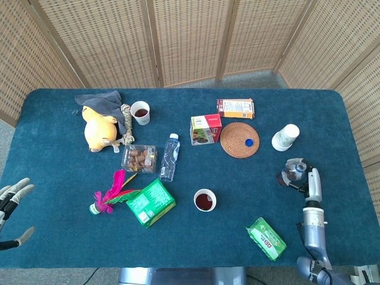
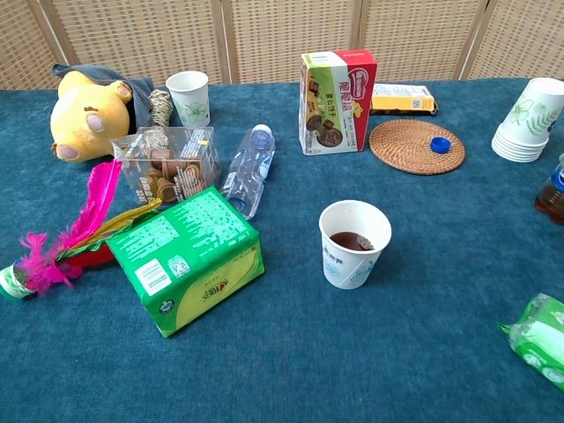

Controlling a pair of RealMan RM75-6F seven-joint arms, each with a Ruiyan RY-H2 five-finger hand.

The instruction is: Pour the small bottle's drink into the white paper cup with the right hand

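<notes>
My right hand (image 1: pixel 298 171) is over the right side of the table and grips the small bottle (image 1: pixel 285 176). The bottle (image 2: pixel 552 192) shows at the right edge of the chest view, with dark drink and a blue label; the hand itself is cut off there. A white paper cup (image 1: pixel 205 200) holding dark drink stands near the table's middle front, well to the left of the bottle, and is close in the chest view (image 2: pixel 354 243). My left hand (image 1: pixel 13 209) hangs off the front left corner with fingers spread and nothing in it.
A stack of paper cups (image 1: pixel 285 137) stands just behind the right hand. A blue cap (image 1: pixel 250 142) lies on a woven coaster (image 1: pixel 236 137). A green packet (image 1: pixel 266 238) lies front right. A green box (image 2: pixel 187 258), a lying water bottle (image 2: pixel 246 170) and a snack box (image 2: pixel 337 88) are further left.
</notes>
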